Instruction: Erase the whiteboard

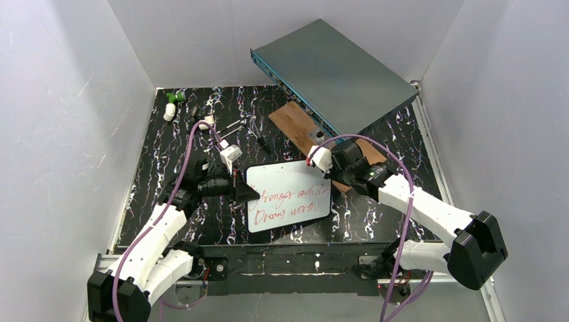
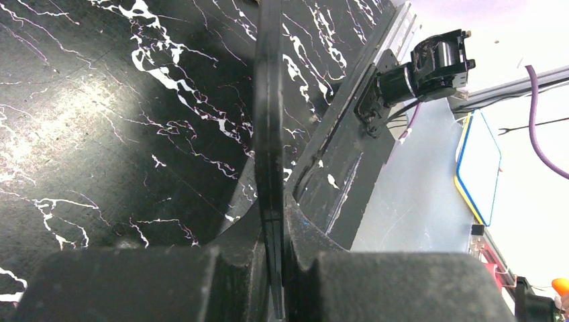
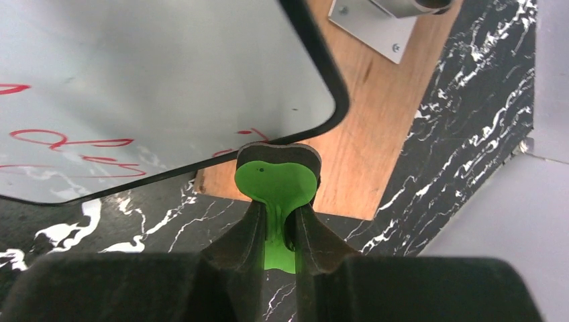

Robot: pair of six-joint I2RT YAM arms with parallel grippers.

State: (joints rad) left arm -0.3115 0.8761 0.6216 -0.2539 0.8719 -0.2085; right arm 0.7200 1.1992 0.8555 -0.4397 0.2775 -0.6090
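The whiteboard (image 1: 287,196) is held above the table (image 1: 156,180), the plank (image 1: 292,119) behind it.

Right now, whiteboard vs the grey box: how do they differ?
The whiteboard is small, white, with red handwriting; the grey box is much larger, dark grey-teal. The whiteboard is held above mid-table; the grey box sits at the back, partly over the wooden plank. Both are flat rectangles.

A grey-teal metal box (image 1: 335,70) sits upper centre, partly over a wooden plank (image 1: 293,119); small white and green bits (image 1: 172,102) lie upper left.
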